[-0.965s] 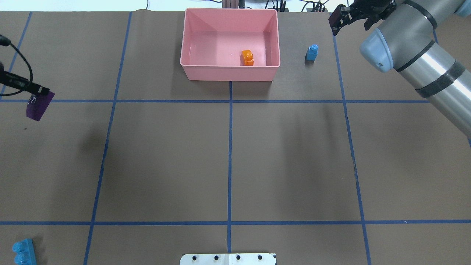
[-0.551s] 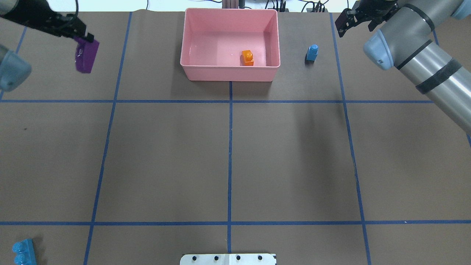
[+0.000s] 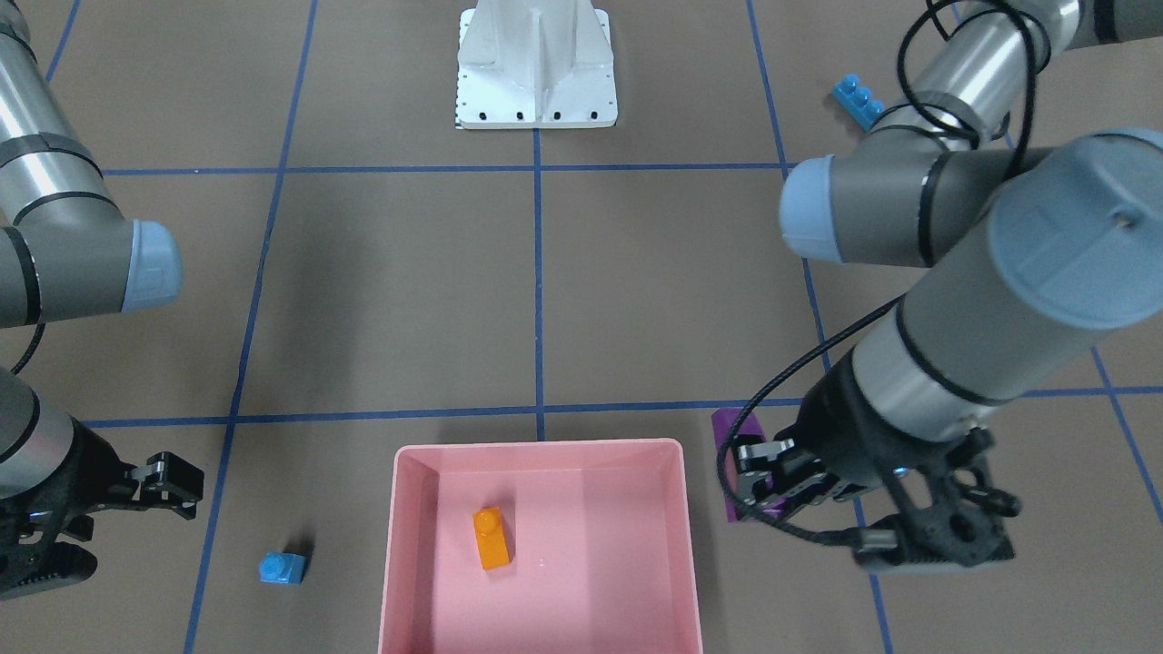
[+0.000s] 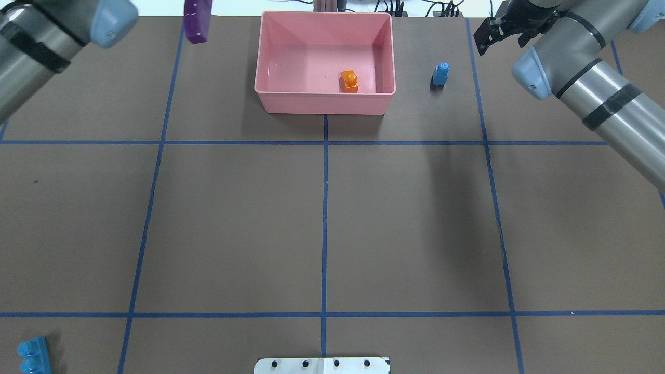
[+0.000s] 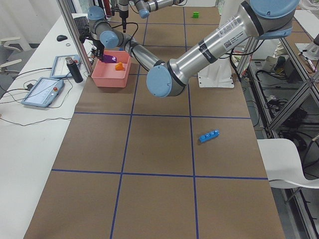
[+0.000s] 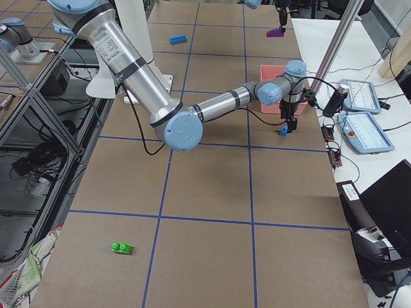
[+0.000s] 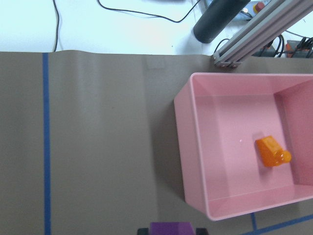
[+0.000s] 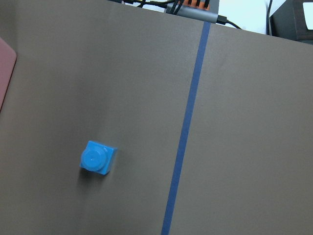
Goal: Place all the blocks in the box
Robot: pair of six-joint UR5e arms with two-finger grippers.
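Blocks: the purple block [image 3: 730, 429] is sitting pinched between the fingers of my left gripper [image 3: 759, 479], which is hanging just outside the box [image 3: 538, 445] on the robot's left. I am holding my right gripper [image 3: 182, 490] spread and empty near the tiny blue block [image 3: 281, 568], which is standing on the table [image 3: 636, 272] beside the box. The orange block [image 3: 492, 538] is lying inside the box. The long blue block [image 3: 858, 98] and the green block [image 6: 120, 248] are lying well apart from it.

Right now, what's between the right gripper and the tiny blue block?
Only bare table paper crossed by one blue tape line between the right gripper and the tiny blue block. Front-facing and overhead views both show it.
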